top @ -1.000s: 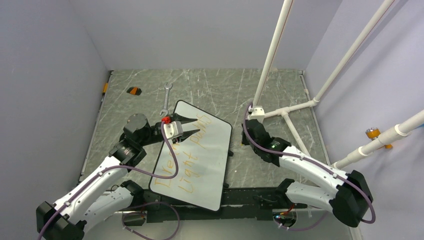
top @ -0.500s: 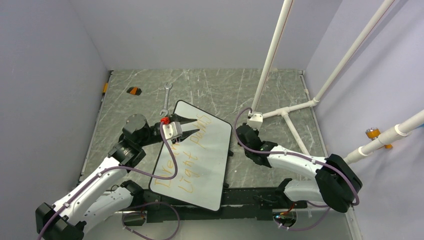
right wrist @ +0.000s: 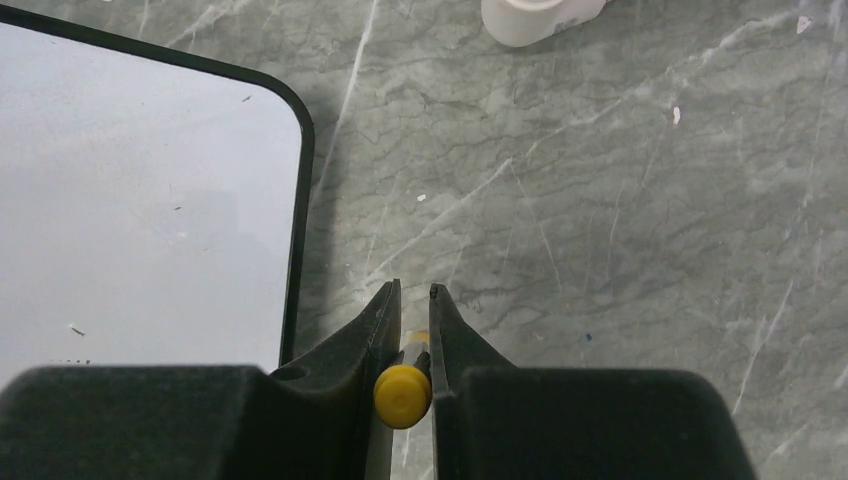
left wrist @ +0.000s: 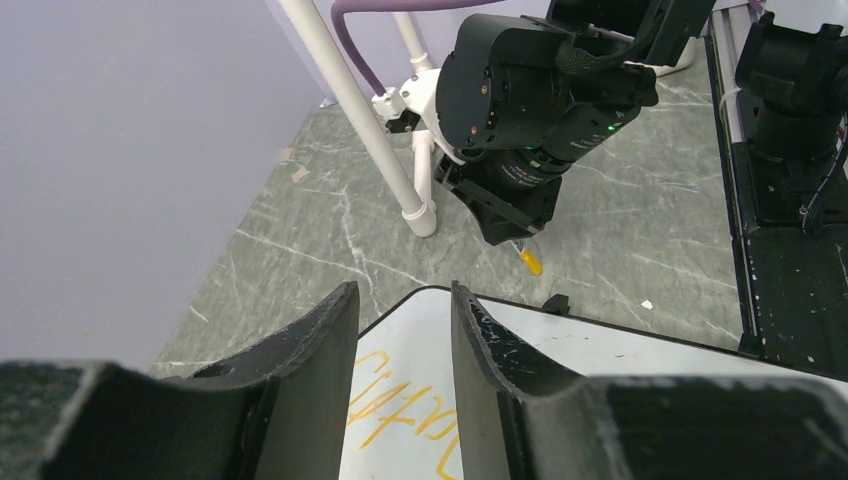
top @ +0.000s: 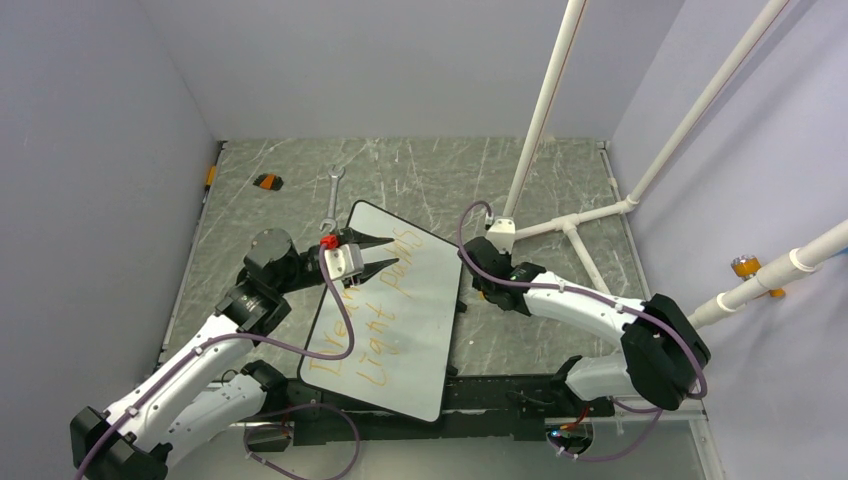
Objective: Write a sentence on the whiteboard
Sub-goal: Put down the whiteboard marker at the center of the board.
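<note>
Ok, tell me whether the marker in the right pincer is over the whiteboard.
No: the right pincer holds the yellow marker above the bare table, just outside the black rim of the whiteboard.

Whiteboard (top: 432,330) on bench (top: 430,175), centre, skewed. Sentence (top: 375,310) on it, two lines. Wrench (top: 331,195) on bench just behind whiteboard's far corner; small block (top: 267,181) left-rear of wrench. Pipe frame (top: 570,225) right-rear. Left gripper (top: 393,251) over whiteboard's far end. Right gripper (right wrist: 414,290), marker (right wrist: 403,396) between its fingers, just beside whiteboard's right edge.
</note>
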